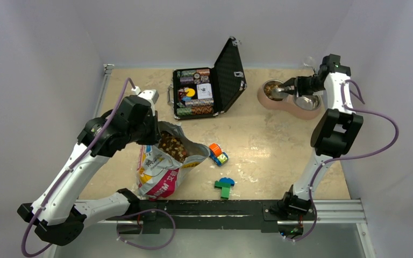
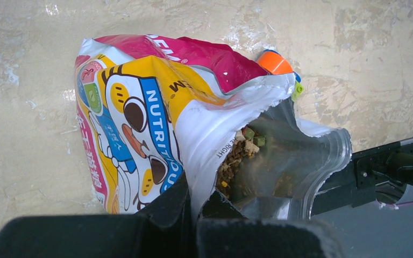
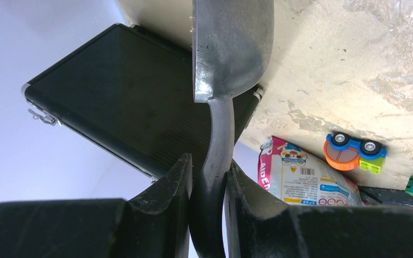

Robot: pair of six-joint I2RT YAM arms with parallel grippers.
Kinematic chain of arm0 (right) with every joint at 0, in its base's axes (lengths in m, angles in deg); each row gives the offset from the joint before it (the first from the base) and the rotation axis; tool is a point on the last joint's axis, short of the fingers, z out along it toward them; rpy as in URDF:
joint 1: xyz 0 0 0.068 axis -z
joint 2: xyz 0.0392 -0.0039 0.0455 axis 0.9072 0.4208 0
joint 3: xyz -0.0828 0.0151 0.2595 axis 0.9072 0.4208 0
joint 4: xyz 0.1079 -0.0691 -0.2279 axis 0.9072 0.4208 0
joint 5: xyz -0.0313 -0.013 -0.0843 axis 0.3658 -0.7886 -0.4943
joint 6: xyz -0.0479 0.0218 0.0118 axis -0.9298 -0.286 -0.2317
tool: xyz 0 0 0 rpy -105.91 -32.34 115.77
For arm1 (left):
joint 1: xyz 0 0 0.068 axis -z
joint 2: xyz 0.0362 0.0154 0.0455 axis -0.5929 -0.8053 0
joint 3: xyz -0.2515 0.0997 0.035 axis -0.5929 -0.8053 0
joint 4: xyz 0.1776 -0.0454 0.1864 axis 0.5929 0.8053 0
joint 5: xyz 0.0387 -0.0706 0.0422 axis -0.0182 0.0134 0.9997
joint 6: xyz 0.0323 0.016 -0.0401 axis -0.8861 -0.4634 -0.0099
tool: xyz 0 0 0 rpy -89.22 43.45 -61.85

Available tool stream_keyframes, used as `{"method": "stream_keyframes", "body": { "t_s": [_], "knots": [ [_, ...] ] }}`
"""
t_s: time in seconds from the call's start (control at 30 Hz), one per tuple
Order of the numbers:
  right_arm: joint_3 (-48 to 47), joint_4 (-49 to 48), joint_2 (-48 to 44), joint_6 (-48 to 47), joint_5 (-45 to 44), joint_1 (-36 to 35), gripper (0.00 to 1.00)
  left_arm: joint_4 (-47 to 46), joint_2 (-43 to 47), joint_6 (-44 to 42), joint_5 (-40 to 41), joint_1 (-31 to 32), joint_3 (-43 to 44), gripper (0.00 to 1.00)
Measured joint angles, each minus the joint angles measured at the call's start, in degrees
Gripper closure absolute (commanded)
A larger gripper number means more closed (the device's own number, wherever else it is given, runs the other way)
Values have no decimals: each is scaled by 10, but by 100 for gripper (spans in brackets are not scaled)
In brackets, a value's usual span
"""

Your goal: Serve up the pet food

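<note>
On my desk (image 1: 269,145) I see the pet food bag (image 1: 164,169) by the near left corner, with pet food (image 1: 172,146) in its mouth. A toy car (image 1: 218,155) sits just right of it, and building blocks (image 1: 225,187) are nearer the near edge. A case (image 1: 207,88) stands mid far edge. The twin-bowl feeder (image 1: 287,109) is at the far right corner, with a scoop (image 3: 231,48) above it.

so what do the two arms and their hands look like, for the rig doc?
Both match: left arm and right arm have white tube links between chunky black joint housings, with a purple cable looping outside each. Left hand and right hand are matte black, with two blocky wedge-shaped jaws. No markings readable.
</note>
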Motion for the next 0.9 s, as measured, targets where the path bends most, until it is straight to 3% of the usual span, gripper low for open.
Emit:
{"method": "stream_keyframes", "body": {
  "t_s": [0.3,0.6,0.9],
  "knots": [
    [53,-24,-23,-5,2,1,100,-2,8,15,1,0,-6,100],
    [34,-28,-34,-5,-2,1,100,-3,11,23,3,0,-8,100],
    [132,-78,-83,0,-7,1,100,-2,13,23,4,0,-8,100]
  ]
}}
